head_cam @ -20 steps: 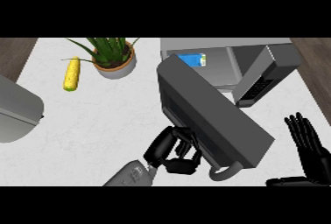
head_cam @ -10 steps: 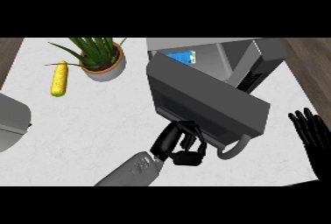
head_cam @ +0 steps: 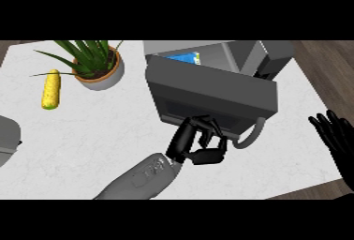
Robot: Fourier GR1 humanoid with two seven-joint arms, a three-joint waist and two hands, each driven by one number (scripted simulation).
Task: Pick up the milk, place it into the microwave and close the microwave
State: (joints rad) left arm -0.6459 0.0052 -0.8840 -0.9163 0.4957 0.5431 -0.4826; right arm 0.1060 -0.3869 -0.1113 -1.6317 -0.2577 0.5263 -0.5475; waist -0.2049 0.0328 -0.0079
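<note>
The milk (head_cam: 185, 58) sits inside the microwave (head_cam: 239, 56) at the counter's (head_cam: 90, 131) far edge. The left hand (head_cam: 197, 143) presses curled fingers against the microwave door (head_cam: 214, 91), grasping nothing. The right hand (head_cam: 339, 138) rests with fingers released by the counter's right edge.

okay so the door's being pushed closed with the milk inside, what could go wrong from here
The left hand, fingers curled, is against the lower edge of the dark grey microwave door beside its curved handle; it could slip off before the door closes. The blue-and-white milk carton sits well inside the microwave and should not block the door.
</note>
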